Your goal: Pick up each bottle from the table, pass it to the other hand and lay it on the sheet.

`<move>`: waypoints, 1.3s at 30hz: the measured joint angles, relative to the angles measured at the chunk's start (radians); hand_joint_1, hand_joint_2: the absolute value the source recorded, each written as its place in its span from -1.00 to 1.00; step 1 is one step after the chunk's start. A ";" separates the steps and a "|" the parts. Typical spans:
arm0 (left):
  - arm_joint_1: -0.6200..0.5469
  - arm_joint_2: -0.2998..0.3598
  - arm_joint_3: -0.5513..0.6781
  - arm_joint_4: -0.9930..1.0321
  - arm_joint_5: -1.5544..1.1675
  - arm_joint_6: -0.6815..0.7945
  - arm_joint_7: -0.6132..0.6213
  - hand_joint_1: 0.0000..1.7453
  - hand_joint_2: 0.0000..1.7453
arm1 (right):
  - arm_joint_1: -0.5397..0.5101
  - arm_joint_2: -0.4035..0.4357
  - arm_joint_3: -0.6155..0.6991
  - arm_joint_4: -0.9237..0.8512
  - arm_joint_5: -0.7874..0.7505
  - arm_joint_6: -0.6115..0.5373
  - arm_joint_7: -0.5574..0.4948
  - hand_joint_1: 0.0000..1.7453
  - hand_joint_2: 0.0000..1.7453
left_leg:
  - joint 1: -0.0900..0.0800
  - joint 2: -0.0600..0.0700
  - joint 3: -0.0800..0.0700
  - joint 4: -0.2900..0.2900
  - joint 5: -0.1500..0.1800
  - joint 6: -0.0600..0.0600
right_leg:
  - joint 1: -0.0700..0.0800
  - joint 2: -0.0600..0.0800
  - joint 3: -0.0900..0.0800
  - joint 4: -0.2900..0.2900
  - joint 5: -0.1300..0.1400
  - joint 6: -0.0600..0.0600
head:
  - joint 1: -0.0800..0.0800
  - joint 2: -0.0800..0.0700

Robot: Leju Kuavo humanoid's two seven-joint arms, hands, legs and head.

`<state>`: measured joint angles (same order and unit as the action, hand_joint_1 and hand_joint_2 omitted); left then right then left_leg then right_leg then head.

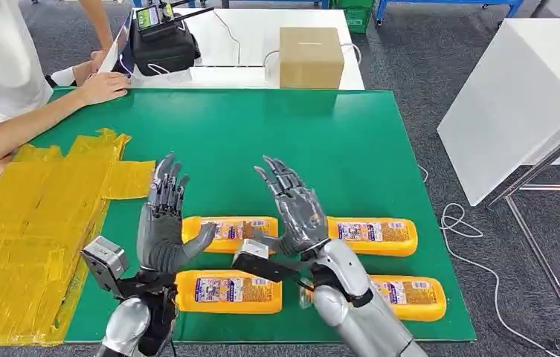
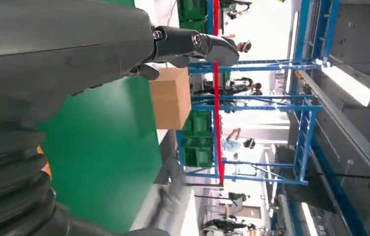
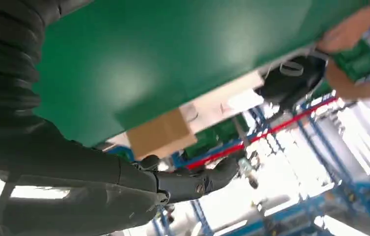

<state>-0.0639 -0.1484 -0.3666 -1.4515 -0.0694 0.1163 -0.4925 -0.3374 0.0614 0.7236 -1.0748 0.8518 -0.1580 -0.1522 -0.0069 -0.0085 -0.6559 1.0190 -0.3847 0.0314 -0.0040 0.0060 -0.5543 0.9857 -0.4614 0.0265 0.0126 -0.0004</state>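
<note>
Hands, left hand [image 1: 163, 223] and right hand [image 1: 297, 212], hover with fingers spread wide, holding nothing, above four bottles [image 1: 228, 291] on the green table [image 1: 336, 149].

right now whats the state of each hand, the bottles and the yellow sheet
left hand: raised, fingers apart, holding nothing
right hand: raised, fingers apart, holding nothing
four orange bottles: lying on their sides on the green mat, none picked up
yellow sheet: spread flat, no bottle on it
cardboard box: closed, upright

Green table [image 1: 351, 149]: four bottles [image 1: 228, 291], yellow sheet [image 1: 31, 230].
</note>
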 measured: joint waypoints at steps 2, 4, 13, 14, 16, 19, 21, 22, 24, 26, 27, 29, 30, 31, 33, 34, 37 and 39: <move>-0.009 -0.003 0.000 0.008 0.009 0.000 0.000 -1.00 1.00 | -0.022 0.016 0.019 0.053 -0.004 0.009 -0.011 -1.00 1.00 | 0.000 0.000 0.000 0.000 0.000 0.000 | 0.000 0.000 0.000 0.000 0.000 0.000 | 0.000 0.000; -0.018 -0.005 0.000 0.018 0.016 0.000 -0.001 -1.00 1.00 | -0.042 0.035 0.041 0.109 -0.008 0.015 -0.022 -1.00 1.00 | 0.000 0.000 0.000 0.000 0.000 0.000 | 0.000 0.000 0.000 0.000 0.000 0.000 | 0.000 0.000; -0.034 -0.008 -0.001 0.047 0.029 0.000 -0.005 -1.00 1.00 | -0.075 0.077 0.093 0.236 -0.027 0.021 -0.031 -1.00 1.00 | 0.000 0.000 -0.001 0.000 0.000 0.000 | 0.000 0.000 -0.001 0.000 0.000 0.000 | 0.000 0.000; -0.036 -0.008 -0.001 0.050 0.030 0.000 -0.005 -1.00 1.00 | -0.078 0.082 0.097 0.247 -0.031 0.027 -0.033 -1.00 1.00 | 0.000 0.000 -0.001 0.000 0.000 0.000 | 0.000 0.000 -0.001 0.000 0.000 0.000 | 0.000 0.000; -0.044 -0.011 -0.003 0.056 0.032 -0.001 -0.009 -1.00 1.00 | -0.085 0.094 0.107 0.276 -0.042 0.038 -0.038 -1.00 1.00 | 0.000 0.000 -0.001 0.000 0.000 0.000 | 0.000 0.000 -0.001 0.000 0.000 0.000 | 0.000 0.000; -0.055 -0.016 -0.009 0.067 0.039 -0.003 -0.013 -1.00 1.00 | -0.099 0.112 0.116 0.323 -0.057 0.050 -0.043 -1.00 1.00 | 0.000 0.000 -0.001 0.000 0.000 0.000 | 0.000 0.000 -0.001 0.000 0.000 0.000 | 0.000 0.000; -0.065 -0.019 -0.015 0.074 0.042 -0.005 -0.013 -1.00 1.00 | -0.112 0.121 0.122 0.357 -0.063 0.064 -0.045 -1.00 1.00 | 0.000 0.000 -0.001 0.000 0.000 0.000 | 0.000 0.000 -0.001 0.000 0.000 0.000 | 0.000 0.000; -0.070 -0.021 -0.018 0.077 0.043 -0.006 -0.013 -1.00 1.00 | -0.117 0.127 0.126 0.374 -0.068 0.068 -0.046 -1.00 1.00 | 0.000 0.000 -0.001 0.000 0.000 0.000 | 0.000 0.000 -0.001 0.000 0.000 0.000 | 0.000 0.000; -0.079 -0.022 -0.025 0.085 0.047 -0.009 -0.013 -1.00 1.00 | -0.127 0.137 0.133 0.408 -0.066 0.081 -0.044 -1.00 1.00 | 0.000 0.000 -0.001 0.000 0.000 0.000 | 0.000 0.000 -0.001 0.000 0.000 0.000 | 0.000 0.000; -0.085 -0.022 -0.030 0.090 0.049 -0.009 -0.014 -1.00 1.00 | -0.140 0.145 0.146 0.443 -0.052 0.090 -0.031 -1.00 1.00 | 0.000 0.000 -0.001 0.000 0.000 0.000 | 0.000 0.000 -0.001 0.000 0.000 0.000 | 0.000 0.000; -0.087 -0.022 -0.031 0.094 0.049 -0.009 -0.014 -1.00 1.00 | -0.146 0.147 0.153 0.458 -0.045 0.094 -0.023 -1.00 1.00 | 0.000 0.000 -0.001 0.000 0.000 0.000 | 0.000 0.000 -0.001 0.000 0.000 0.000 | 0.000 0.000; -0.091 -0.024 -0.032 0.100 0.050 -0.002 -0.014 -1.00 1.00 | -0.164 0.155 0.167 0.490 -0.026 0.103 0.008 -1.00 1.00 | 0.000 0.000 -0.001 0.000 0.000 0.000 | 0.000 0.000 -0.001 0.000 0.000 0.000 | 0.000 0.000; -0.094 -0.024 -0.034 0.104 0.050 -0.001 -0.014 -1.00 1.00 | -0.173 0.157 0.178 0.507 -0.012 0.111 0.024 -1.00 1.00 | 0.000 0.000 -0.001 0.000 0.000 0.000 | 0.000 0.000 -0.001 0.000 0.000 0.000 | 0.000 0.000; -0.095 -0.025 -0.036 0.106 0.050 0.000 -0.014 -1.00 1.00 | -0.179 0.159 0.186 0.523 -0.001 0.118 0.041 -1.00 1.00 | 0.000 0.000 -0.001 0.000 0.000 0.000 | 0.000 0.000 -0.001 0.000 0.000 0.000 | 0.000 0.000; -0.097 -0.025 -0.038 0.112 0.050 0.000 -0.014 -1.00 1.00 | -0.185 0.163 0.203 0.555 0.014 0.126 0.071 -1.00 1.00 | 0.000 0.000 -0.001 0.000 0.000 0.000 | 0.000 0.000 -0.001 0.000 0.000 0.000 | 0.000 0.000; -0.097 -0.026 -0.038 0.114 0.051 0.000 -0.014 -1.00 1.00 | -0.186 0.164 0.209 0.566 0.017 0.129 0.080 -1.00 1.00 | 0.000 0.000 -0.001 0.000 0.000 0.000 | 0.000 0.000 -0.001 0.000 0.000 0.000 | 0.000 0.000; -0.099 -0.030 -0.045 0.119 0.064 -0.012 -0.018 -1.00 1.00 | -0.201 0.166 0.219 0.599 0.018 0.136 0.105 -1.00 1.00 | 0.000 0.000 -0.001 0.000 0.000 0.000 | 0.000 0.000 -0.001 0.000 0.000 0.000 | 0.000 0.000; -0.099 -0.032 -0.050 0.119 0.067 -0.021 -0.019 -1.00 1.00 | -0.216 0.166 0.222 0.621 0.017 0.141 0.121 -1.00 1.00 | 0.000 0.000 -0.001 0.000 0.000 0.000 | 0.000 0.000 -0.001 0.000 0.000 0.000 | 0.000 0.000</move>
<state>-0.1629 -0.1808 -0.4166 -1.3325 -0.0023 0.0958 -0.5112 -0.5529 0.2274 0.9457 -0.4540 0.8690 -0.0168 -0.0309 -0.0070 -0.0085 -0.6567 1.0191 -0.3844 0.0315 -0.0042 0.0060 -0.5552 0.9859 -0.4611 0.0261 0.0122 -0.0004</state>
